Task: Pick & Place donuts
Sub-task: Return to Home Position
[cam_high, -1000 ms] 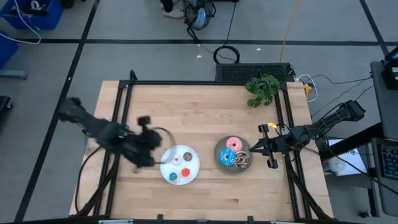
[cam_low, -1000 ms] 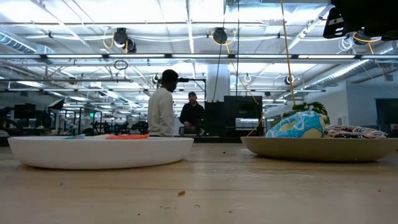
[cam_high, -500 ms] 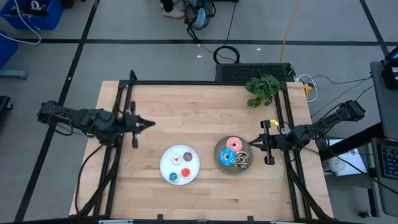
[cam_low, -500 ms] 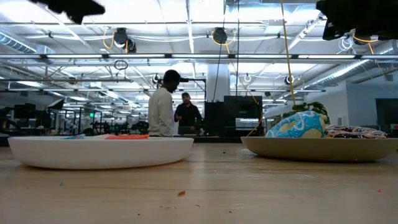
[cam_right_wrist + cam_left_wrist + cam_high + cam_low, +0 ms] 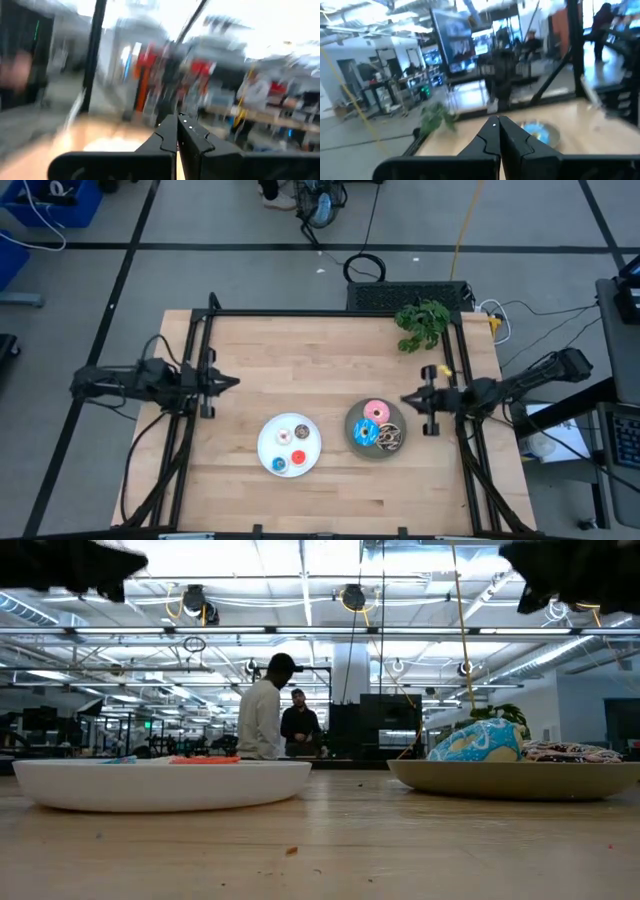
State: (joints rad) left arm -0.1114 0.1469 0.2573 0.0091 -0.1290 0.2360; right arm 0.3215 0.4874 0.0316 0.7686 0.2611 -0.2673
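Hovering empty, my left pincer [image 5: 230, 381] hangs left of the white plate [image 5: 268, 430], fingers pressed tip to tip. My right pincer [image 5: 408, 400], likewise closed on nothing, sits right of that plate, beyond the grey plate [image 5: 352, 420]. On the white plate lie the brown mini [image 5: 301, 431], white mini [image 5: 283, 439], red mini [image 5: 298, 457] and blue mini [image 5: 279, 465]. Right of it, the grey plate carries the pink donut [image 5: 377, 411], blue sprinkled donut [image 5: 367, 433] and dark brown donut [image 5: 390, 437]. From bench [image 5: 300, 350] level the minis show only as slivers over the rim, and the pink donut is hidden.
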